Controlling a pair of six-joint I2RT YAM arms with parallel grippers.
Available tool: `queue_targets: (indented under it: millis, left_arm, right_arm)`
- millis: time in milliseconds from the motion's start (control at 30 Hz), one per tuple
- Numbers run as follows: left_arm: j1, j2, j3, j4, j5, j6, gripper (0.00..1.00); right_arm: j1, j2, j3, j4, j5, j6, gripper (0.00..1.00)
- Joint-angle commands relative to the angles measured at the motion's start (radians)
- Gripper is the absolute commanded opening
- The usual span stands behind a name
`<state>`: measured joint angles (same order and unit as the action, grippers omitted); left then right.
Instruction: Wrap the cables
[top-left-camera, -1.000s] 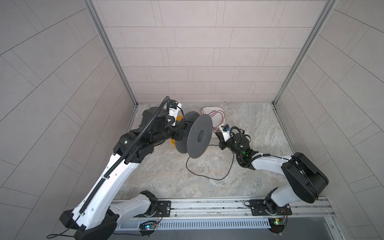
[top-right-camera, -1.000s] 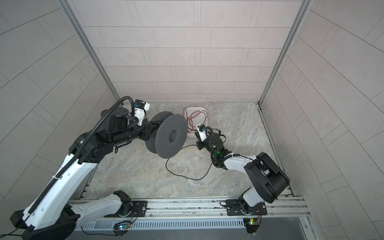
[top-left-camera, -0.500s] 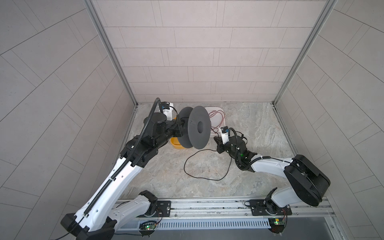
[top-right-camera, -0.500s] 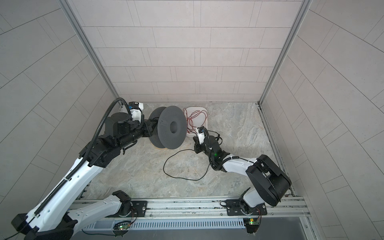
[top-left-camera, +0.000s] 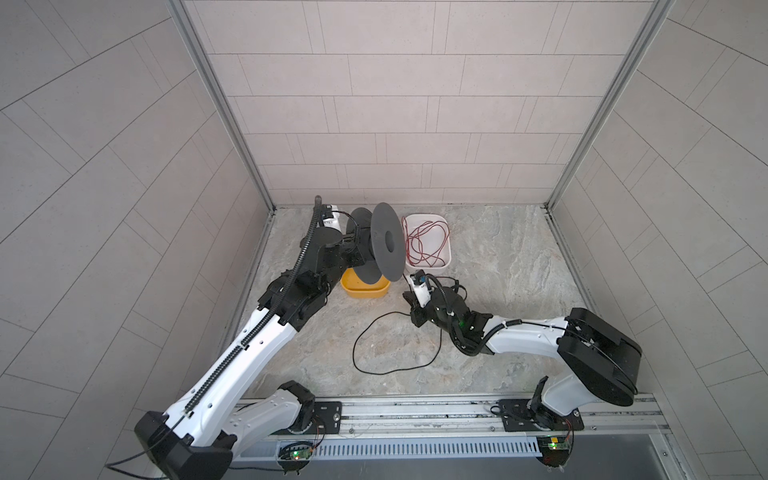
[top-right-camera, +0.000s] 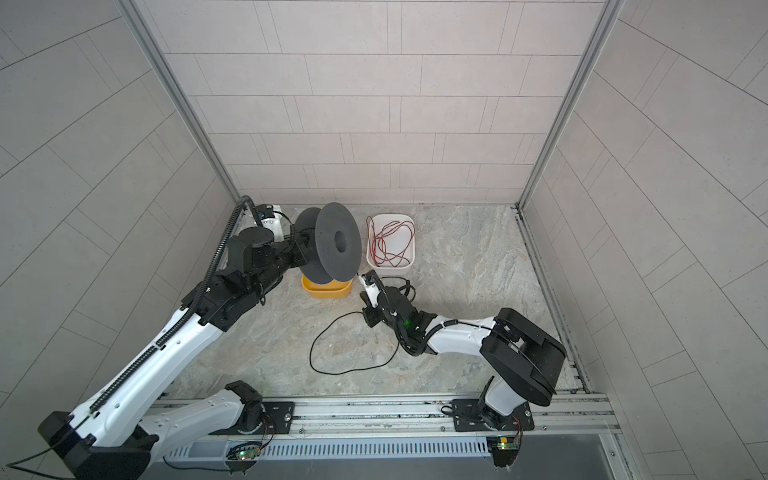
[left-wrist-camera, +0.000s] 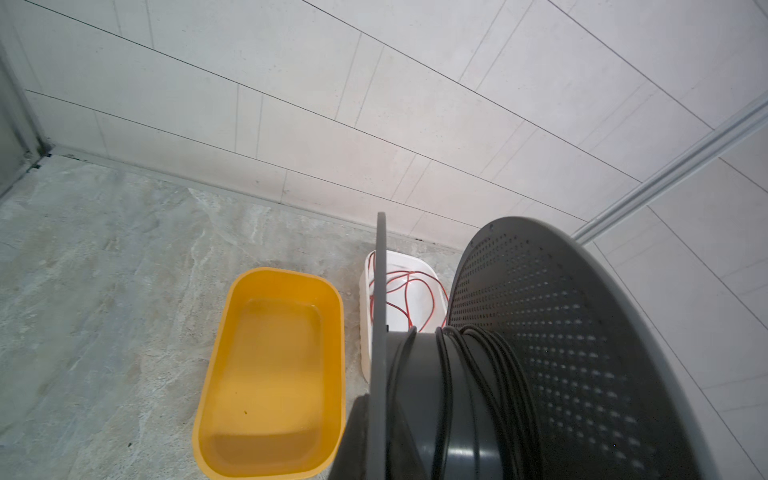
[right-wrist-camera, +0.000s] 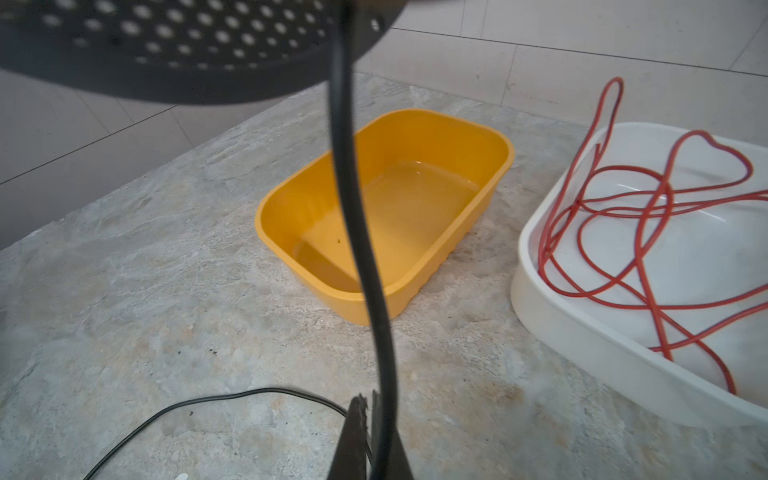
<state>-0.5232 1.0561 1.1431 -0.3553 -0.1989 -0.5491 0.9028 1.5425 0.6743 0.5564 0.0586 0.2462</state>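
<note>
Right hand (right-wrist-camera: 374, 432) clenched on the thin black cable (right-wrist-camera: 345, 166); left hand (top-left-camera: 352, 249) clamped the dark grey spool (top-left-camera: 382, 257) above the yellow tub (top-left-camera: 365, 291).

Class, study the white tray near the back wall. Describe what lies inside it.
A thin red wire lies loosely looped inside the white tray, one loop rising above its rim. In the left wrist view the spool covers part of the tray, hiding that portion.
</note>
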Motion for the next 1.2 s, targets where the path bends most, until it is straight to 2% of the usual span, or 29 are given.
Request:
queue_targets:
  millis: [0,300,667,1167]
  left_arm:
    - [0.006,-0.004,-0.011,0.121,-0.099,0.0,0.0]
    - [0.003,0.012,-0.063,0.18,-0.149,0.009,0.0]
    - [-0.028,0.065,-0.048,0.164,-0.142,0.062,0.0]
    - [-0.164,0.175,0.055,0.04,-0.222,0.211,0.0]
  right_arm:
    - [0.031,-0.002,0.027,-0.039,0.059,-0.04,0.0]
    - [0.125,-0.02,0.15,-0.221,0.123,-0.157,0.0]
    - [0.143,-0.095,0.302,-0.403,0.147,-0.263,0.0]
    - [0.134,-0.153,0.475,-0.592,0.205,-0.41,0.0]
